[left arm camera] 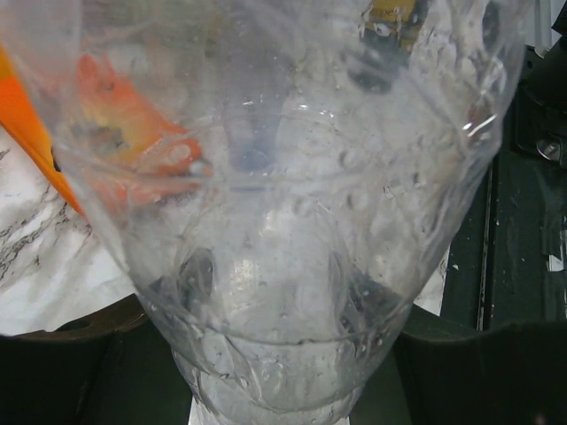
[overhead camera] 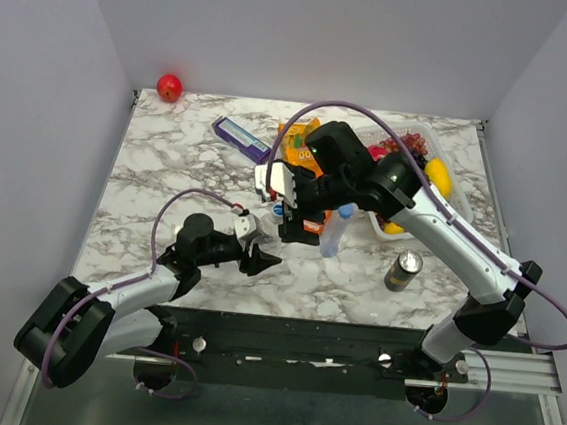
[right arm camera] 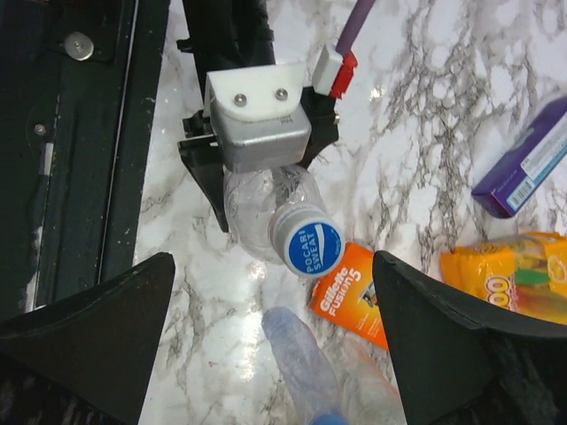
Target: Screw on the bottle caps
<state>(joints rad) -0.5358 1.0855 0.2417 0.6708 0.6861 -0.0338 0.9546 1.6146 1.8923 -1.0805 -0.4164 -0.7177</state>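
Near the front of the table [overhead camera: 157, 170], the left gripper [left arm camera: 283, 372] clamps a clear bottle [right arm camera: 252, 217] wearing its blue cap [right arm camera: 307, 241], while the right gripper [right arm camera: 270, 310] hangs above, jaws spread wide. Farther back, a clear tray [overhead camera: 429, 136] holds yellow fruit [overhead camera: 438, 175].

White marble table [overhead camera: 168, 161], grey veining. Red ball [overhead camera: 169, 87] at the 10 o'clock corner. Purple box [overhead camera: 240, 139], pale label. Blue cap [right arm camera: 307, 250] with white lettering, on a clear bottle [left arm camera: 283, 266]. Orange packet [right arm camera: 350, 292], white print. Dark can [overhead camera: 403, 271] with a silver top, 4 o'clock.
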